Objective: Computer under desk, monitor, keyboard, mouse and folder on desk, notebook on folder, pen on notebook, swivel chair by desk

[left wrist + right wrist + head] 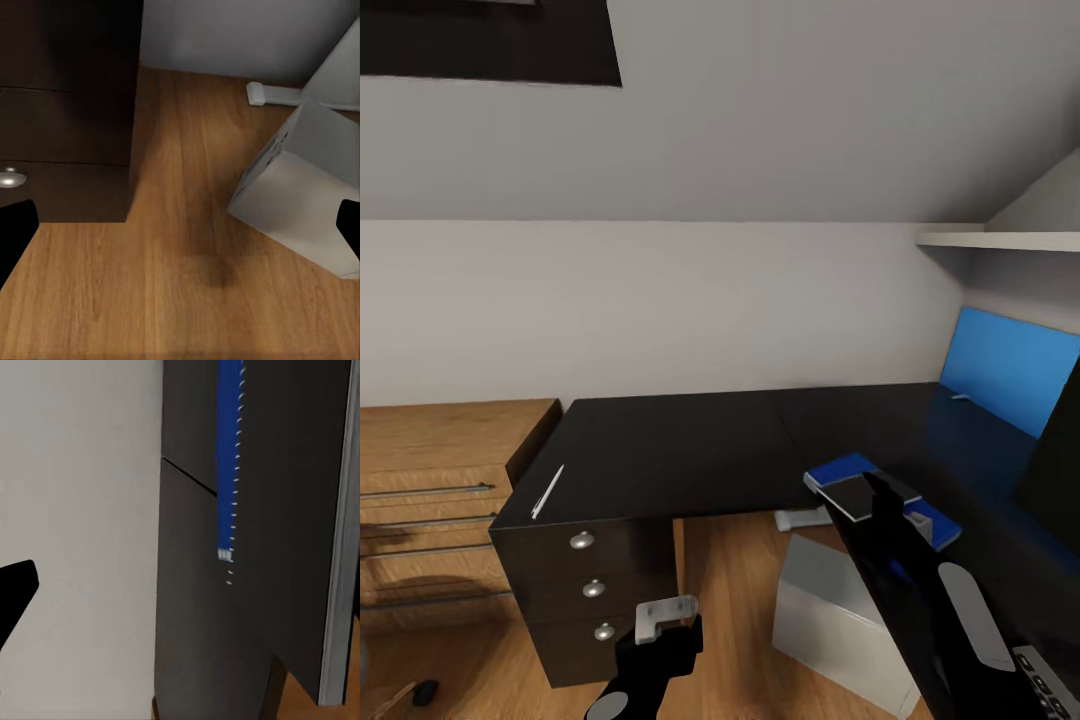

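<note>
Left arm: low, bent forward.
Left gripper [180,225]: fingers wide apart, holding nothing.
Right arm [935,590]: stretched forward and up.
Right gripper: hard to tell.

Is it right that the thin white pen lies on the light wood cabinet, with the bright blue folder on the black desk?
Not quite. In the head view the thin white pen lies on the black desk, at its corner above the drawers, not on the light wood cabinet. The bright blue folder is on the desk.

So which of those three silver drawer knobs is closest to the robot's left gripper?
The bottom knob, lowest on the desk pedestal. It sits just left of the left gripper; the top knob and middle knob are higher up.
</note>
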{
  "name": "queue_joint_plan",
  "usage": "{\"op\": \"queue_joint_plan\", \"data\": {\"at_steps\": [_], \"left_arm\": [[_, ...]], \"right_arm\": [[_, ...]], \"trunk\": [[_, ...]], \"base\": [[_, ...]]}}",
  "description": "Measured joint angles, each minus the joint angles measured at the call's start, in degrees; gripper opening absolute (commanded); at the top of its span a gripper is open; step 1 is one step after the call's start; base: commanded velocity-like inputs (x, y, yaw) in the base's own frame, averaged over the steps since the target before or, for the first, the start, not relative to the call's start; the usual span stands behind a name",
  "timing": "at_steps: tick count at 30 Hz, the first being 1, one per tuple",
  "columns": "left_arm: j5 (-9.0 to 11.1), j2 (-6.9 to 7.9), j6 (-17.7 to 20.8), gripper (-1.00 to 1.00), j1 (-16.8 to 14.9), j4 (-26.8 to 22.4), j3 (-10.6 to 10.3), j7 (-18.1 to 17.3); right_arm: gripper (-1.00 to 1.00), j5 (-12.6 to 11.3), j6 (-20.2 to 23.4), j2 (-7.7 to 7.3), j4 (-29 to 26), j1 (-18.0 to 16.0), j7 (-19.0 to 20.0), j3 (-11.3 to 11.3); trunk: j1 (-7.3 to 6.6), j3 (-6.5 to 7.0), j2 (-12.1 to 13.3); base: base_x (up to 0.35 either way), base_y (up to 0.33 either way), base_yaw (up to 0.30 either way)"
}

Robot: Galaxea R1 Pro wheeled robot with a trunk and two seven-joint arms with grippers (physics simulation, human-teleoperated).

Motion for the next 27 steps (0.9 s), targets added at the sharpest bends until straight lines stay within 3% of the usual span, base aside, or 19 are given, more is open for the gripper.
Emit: {"op": "queue_joint_plan", "data": {"at_steps": [21,27], "left_arm": [[-0.03,-0.07,0.01,1.00,0.00,1.05,-0.07,-0.04],[0.07,-0.09,0.06,1.00,0.00,1.05,-0.07,0.06]], "right_arm": [[1.00,0.04,-0.03,0.00,-0.24,0.00,0.07,-0.08],[1.00,0.24,-0.09,0.00,-0.57,0.00,0.15,0.28]], "trunk": [[0.00,0.00,0.00],[-1.31,1.07,2.39]], "base": [[-0.040,-0.035,0.000],[0.000,0.000,0.000]]}}
